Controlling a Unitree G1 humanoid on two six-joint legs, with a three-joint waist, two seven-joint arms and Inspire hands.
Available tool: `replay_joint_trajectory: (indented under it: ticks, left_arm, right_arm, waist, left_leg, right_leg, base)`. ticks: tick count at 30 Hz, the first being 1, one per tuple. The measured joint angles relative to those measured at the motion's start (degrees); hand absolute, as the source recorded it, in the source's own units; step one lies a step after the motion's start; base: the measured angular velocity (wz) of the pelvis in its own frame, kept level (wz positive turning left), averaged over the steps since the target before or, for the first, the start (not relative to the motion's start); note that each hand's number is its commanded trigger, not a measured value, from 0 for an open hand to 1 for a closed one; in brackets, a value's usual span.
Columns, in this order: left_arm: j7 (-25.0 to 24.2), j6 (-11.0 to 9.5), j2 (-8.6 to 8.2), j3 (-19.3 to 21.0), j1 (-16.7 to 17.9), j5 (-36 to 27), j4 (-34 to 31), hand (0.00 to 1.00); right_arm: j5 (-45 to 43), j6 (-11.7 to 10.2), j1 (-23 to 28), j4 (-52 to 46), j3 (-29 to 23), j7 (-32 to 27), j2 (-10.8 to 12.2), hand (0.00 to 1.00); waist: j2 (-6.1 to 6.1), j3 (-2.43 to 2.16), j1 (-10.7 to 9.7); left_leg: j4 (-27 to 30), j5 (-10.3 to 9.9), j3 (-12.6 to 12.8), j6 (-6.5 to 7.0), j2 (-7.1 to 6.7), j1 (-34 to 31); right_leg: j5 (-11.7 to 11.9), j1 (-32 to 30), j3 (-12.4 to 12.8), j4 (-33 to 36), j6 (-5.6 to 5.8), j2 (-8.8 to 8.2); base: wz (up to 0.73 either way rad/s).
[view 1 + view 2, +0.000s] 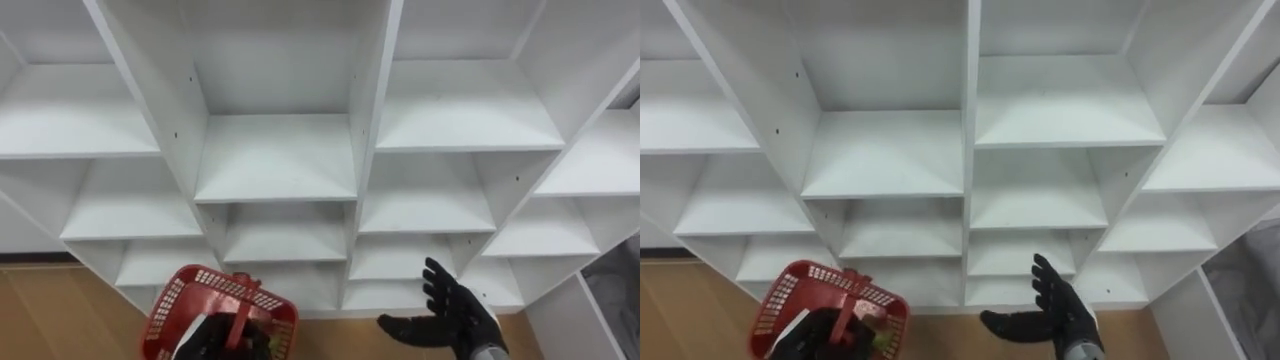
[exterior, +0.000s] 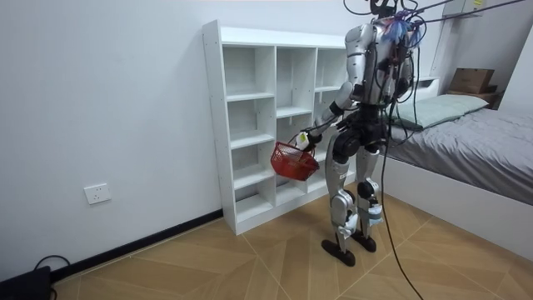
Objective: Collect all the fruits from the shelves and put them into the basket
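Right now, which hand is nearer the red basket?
Left. The left hand grips the handle of the red basket; the right hand is open, apart, to its right, before the white shelves.

No legible text or signs anywhere

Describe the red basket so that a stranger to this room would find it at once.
Start at the tall white open-shelf closet against the wall, which the robot faces. Low before its bottom shelves, a red plastic lattice basket hangs by its handle from the robot's left hand. It is the one red thing against all the white shelving.
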Motion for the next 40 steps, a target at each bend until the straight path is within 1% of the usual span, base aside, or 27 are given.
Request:
replay_joint_trajectory:
  ticks: [3, 5, 8, 9, 13, 16, 17, 18, 19, 22, 24, 27, 29, 32, 33, 40]
  left_arm:
    - [0.8, 0.0, -0.07, 1.8, 0.3, 0.2, 1.5, 1.0]
    - [0.9, 0.0, -0.55, 3.9, 1.1, 0.2, 1.7, 1.0]
    - [1.4, -0.5, -0.61, 5.1, 1.9, 0.1, 3.3, 1.0]
    - [2.1, -0.5, -0.63, 5.3, 1.9, 0.1, 4.9, 1.0]
    - [3.6, -0.7, -0.73, 6.7, 2.8, 0.1, 7.3, 1.0]
    - [4.9, -0.9, -0.83, 7.8, 2.8, 0.0, 11.0, 1.0]
    - [5.5, -0.9, -0.83, 7.9, 2.7, 0.0, 12.6, 1.0]
    - [6.0, -0.9, -0.93, 8.2, 2.8, 0.2, 13.9, 1.0]
    - [6.1, -0.9, -0.97, 8.4, 2.8, 0.2, 14.5, 1.0]
    - [6.1, -0.9, -1.31, 10.4, 2.7, 0.1, 17.5, 1.0]
    - [6.2, -0.8, -1.76, 12.7, 2.8, 0.2, 19.2, 1.0]
    - [6.3, -0.7, -2.39, 14.8, 2.8, 0.2, 19.6, 1.0]
    - [6.3, -0.6, -2.49, 14.8, 2.6, 0.2, 19.6, 1.0]
    - [6.2, -0.3, -2.81, 14.8, 1.7, 0.2, 20.3, 1.0]
    - [6.1, -0.3, -3.0, 14.8, 1.3, 0.2, 21.0, 1.0]
    - [5.8, 0.4, -3.35, 14.7, 1.1, 0.2, 22.2, 1.0]
  right_arm:
    - [-0.4, -0.4, 0.0, 2.0, -2.2, 0.0, 0.1, 0.0]
    - [-0.6, -0.5, 0.0, 4.3, -4.0, -0.1, 0.2, 0.0]
    - [-1.8, -0.7, 0.0, 9.0, -5.0, -0.2, 0.1, 0.0]
    - [-2.1, -0.7, 0.1, 11.4, -5.1, -0.7, 0.1, 0.0]
    - [-3.9, -0.8, 0.7, 15.5, -5.8, -2.5, 0.2, 0.0]
    - [-3.9, -1.0, 1.1, 20.9, -5.8, -2.8, 0.4, 0.0]
    - [-3.9, -1.0, 1.2, 22.5, -5.8, -3.0, 0.4, 0.0]
    - [-4.5, -1.1, 1.3, 24.0, -5.9, -3.2, 0.4, 0.0]
    - [-5.0, -1.1, 1.4, 24.8, -5.9, -3.2, 0.4, 0.0]
    - [-5.7, -1.1, 1.0, 30.1, -6.6, -3.0, 0.4, 0.0]
    - [-5.7, -0.7, 1.1, 32.9, -6.7, -2.7, 0.4, 0.0]
    - [-5.5, -0.2, 1.1, 35.4, -7.3, -1.7, 0.4, 0.0]
    - [-5.5, 0.8, 1.1, 35.7, -8.0, -1.6, 0.4, 0.0]
    - [-5.1, 0.9, 0.9, 36.3, -8.8, -0.8, 0.4, 0.0]
    - [-5.1, 0.9, 0.8, 36.4, -9.0, -0.3, 0.3, 0.0]
    - [-5.6, 1.0, 0.3, 37.0, -9.0, 0.7, 0.2, 0.0]
  waist:
    - [0.07, -0.04, 0.1]
    - [0.24, -0.14, 0.1]
    - [0.42, -0.45, 0.0]
    - [0.39, -0.45, 0.0]
    - [0.2, -0.39, 0.0]
    - [-0.14, -0.2, 0.1]
    - [0.06, -0.31, 0.1]
    - [-0.22, -0.24, 0.2]
    - [-0.12, -0.29, 0.1]
    - [-0.08, -0.32, 0.4]
    - [0.14, -0.28, 0.6]
    - [0.33, -0.29, 0.9]
    - [0.47, -0.29, 1.3]
    - [0.61, -0.24, 1.7]
    - [0.67, -0.24, 1.7]
    - [0.71, -0.22, 1.8]
  left_leg:
    - [0.0, 0.0, -0.1, -0.01, 0.0, 0.0]
    - [-0.1, 0.0, -0.2, -0.01, -0.01, 0.0]
    - [-0.3, 0.0, -0.1, -0.02, -0.01, 0.5]
    - [-0.3, 0.0, -0.1, -0.03, -0.03, 0.9]
    - [-0.7, 0.0, 0.0, -0.08, -0.01, 1.6]
    - [-0.8, -0.3, -0.1, -0.13, -0.03, 2.1]
    - [-0.7, -0.4, -0.1, -0.12, -0.03, 2.1]
    - [-0.7, -0.4, -0.1, -0.11, -0.04, 2.0]
    - [-0.7, -0.4, -0.1, -0.11, -0.04, 1.9]
    - [-0.7, -0.5, -0.1, -0.1, -0.05, 2.0]
    - [-0.8, -0.6, -0.2, -0.12, -0.05, 2.1]
    - [-0.7, -0.8, -0.8, -0.13, -0.19, 2.1]
    - [-0.6, -0.8, -1.0, -0.13, -0.24, 2.2]
    - [-0.1, -1.1, -1.6, -0.16, -0.38, 2.2]
    - [-0.1, -1.1, -1.7, -0.16, -0.61, 2.3]
    - [-0.3, -1.2, -1.9, -0.22, -0.75, 2.2]
  right_leg:
    - [0.0, 0.0, 0.0, 0.0, 0.0, 0.05]
    - [0.0, 0.0, 0.0, -0.1, 0.0, 0.06]
    - [0.0, 0.8, -0.2, -0.2, -0.01, 0.05]
    - [0.0, 1.2, -0.2, -0.1, 0.0, 0.0]
    - [-0.1, 1.7, -0.2, -0.4, 0.0, 0.03]
    - [-0.3, 2.3, -0.2, -0.9, 0.09, 0.05]
    - [-0.4, 2.3, -0.2, -1.0, 0.12, 0.06]
    - [-0.4, 2.2, -0.2, -0.9, 0.12, 0.06]
    - [-0.4, 2.1, -0.2, -0.9, 0.12, 0.06]
    - [-0.4, 2.2, -0.2, -0.9, 0.09, 0.07]
    - [-0.4, 2.6, -0.3, -1.0, 0.1, 0.09]
    - [-0.6, 2.8, -0.9, -1.0, 0.15, 0.0]
    - [-0.7, 3.0, -1.0, -1.0, 0.14, -0.04]
    - [-1.0, 3.4, -1.5, -1.0, 0.15, -0.05]
    - [-1.1, 3.4, -1.5, -1.0, 0.14, -0.07]
    - [-1.3, 3.4, -1.5, -1.1, 0.12, -0.05]
  base:
    - [0.01]
    - [0.0]
    - [0.0]
    - [0.0]
    - [0.0]
    - [0.0]
    - [0.0]
    - [0.0]
    - [0.0]
    - [0.0]
    - [0.0]
    - [0.08]
    - [0.07]
    - [0.08]
    - [0.07]
    - [0.0]
